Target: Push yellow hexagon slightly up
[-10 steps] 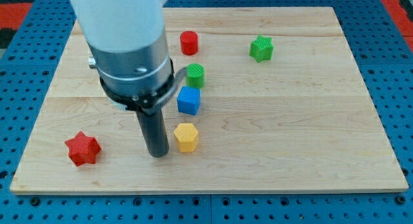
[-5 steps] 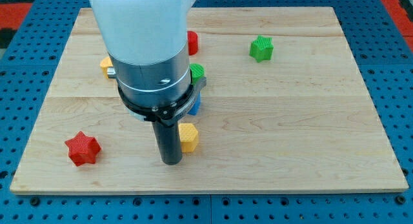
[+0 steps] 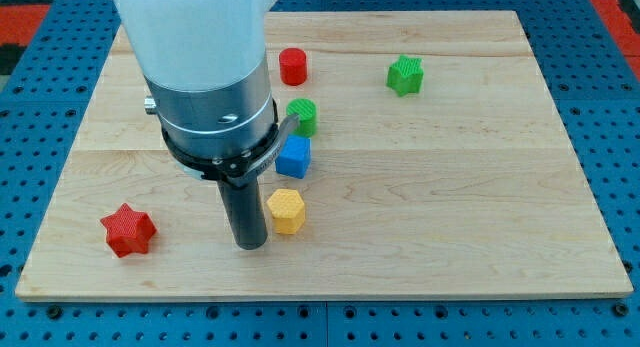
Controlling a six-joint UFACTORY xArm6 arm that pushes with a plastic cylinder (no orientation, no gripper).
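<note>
The yellow hexagon (image 3: 286, 210) lies on the wooden board (image 3: 450, 187), below the middle and left of centre. My tip (image 3: 250, 244) rests on the board just to the hexagon's lower left, a small gap away. A blue cube (image 3: 293, 157) sits right above the hexagon. A green cylinder (image 3: 302, 117) is above the cube, partly behind the arm.
A red cylinder (image 3: 292, 66) is near the top, a green star (image 3: 405, 75) at the upper right, a red star (image 3: 127, 230) at the lower left. The arm's wide body (image 3: 205, 77) hides the board's upper left part.
My tip went right to the hexagon's lower left edge, then drew back left a little. The hexagon sits a bit higher and to the left than before. The arm hides the yellow block seen earlier.
</note>
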